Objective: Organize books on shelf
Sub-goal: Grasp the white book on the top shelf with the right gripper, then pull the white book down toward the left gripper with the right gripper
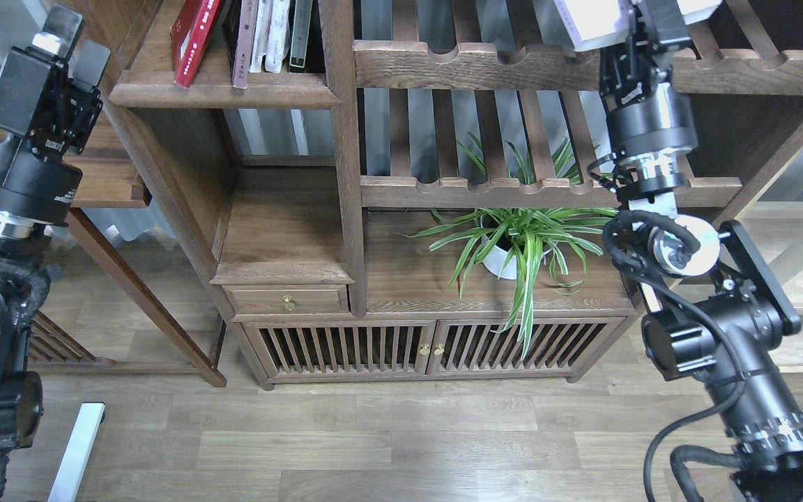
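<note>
The right pincer (642, 31) is raised to the top edge of the view, in front of the upper slatted rack (485, 66). A white-covered book (593, 21) is seen at this pincer, and the fingers seem to be closed on it, though the tips are cut by the edge of the view, so the exact grip cannot be told. Only the lower corner of this book is visible; it is held in the air, well apart from the shelf (224, 90) at the upper left.

The left pincer (67, 42) is raised at the left side, near the outer end of the shelf. It is seen from behind and dark, so it cannot be told how far it is open. Nothing is seen in it.

On the shelf, a bright red book (192, 38) is already placed, leaning to the right against a dark maroon book (241, 42). Beside them some thin upright volumes (279, 35) are standing. The tops of all these are cut off by the view.

It is judged that about two thirds of the task is done: two of the thick books are on the shelf, and the white-covered one is not yet there. What is left is that this book is carried across to the left and set on the shelf, and perhaps that the leaning red book is straightened. The potted plant (513, 244) on the lower board is not concerned.
</note>
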`<state>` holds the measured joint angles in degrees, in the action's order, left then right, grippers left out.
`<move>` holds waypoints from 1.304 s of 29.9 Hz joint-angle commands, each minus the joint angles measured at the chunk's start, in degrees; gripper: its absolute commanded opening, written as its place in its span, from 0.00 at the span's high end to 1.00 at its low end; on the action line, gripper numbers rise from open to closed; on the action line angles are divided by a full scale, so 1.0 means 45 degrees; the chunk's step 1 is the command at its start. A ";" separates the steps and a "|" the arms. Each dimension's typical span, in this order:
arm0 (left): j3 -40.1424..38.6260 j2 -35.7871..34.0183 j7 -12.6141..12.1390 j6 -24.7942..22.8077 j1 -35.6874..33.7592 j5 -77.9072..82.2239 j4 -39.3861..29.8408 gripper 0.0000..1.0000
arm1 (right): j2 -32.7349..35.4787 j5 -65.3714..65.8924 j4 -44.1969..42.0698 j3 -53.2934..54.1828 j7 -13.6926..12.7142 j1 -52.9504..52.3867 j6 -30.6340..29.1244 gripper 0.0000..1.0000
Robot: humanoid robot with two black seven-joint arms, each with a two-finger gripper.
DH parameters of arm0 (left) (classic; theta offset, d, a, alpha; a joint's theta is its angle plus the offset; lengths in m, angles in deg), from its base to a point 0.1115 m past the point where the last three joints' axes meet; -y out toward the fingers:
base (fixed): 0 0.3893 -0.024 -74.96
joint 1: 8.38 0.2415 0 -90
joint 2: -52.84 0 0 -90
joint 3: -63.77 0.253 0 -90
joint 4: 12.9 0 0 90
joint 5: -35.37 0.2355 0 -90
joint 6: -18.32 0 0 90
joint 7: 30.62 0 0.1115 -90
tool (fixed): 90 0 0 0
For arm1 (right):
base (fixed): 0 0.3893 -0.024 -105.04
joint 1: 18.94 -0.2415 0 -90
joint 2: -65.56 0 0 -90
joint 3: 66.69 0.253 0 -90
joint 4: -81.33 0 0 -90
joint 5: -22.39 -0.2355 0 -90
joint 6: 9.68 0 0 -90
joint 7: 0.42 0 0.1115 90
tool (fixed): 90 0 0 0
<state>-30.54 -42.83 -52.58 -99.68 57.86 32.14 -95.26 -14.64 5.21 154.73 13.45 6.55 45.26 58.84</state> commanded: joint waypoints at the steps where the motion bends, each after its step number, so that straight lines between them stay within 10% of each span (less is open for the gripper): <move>1: 0.0430 0.0029 -0.0001 0.0000 -0.0053 0.0014 0.0021 0.02 | 0.0126 -0.0010 0.0250 0.0139 -0.0026 0.0614 -0.0556 0.95; 39: 0.5313 0.0438 -0.0099 0.0000 0.0103 0.0131 0.0197 0.01 | 0.0263 0.0380 0.0603 -0.1912 -0.0143 0.4502 -0.1448 0.95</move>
<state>-8.44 -41.32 -53.03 -99.68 57.91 32.37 -94.21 -13.35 6.70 157.47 5.44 5.90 64.09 52.29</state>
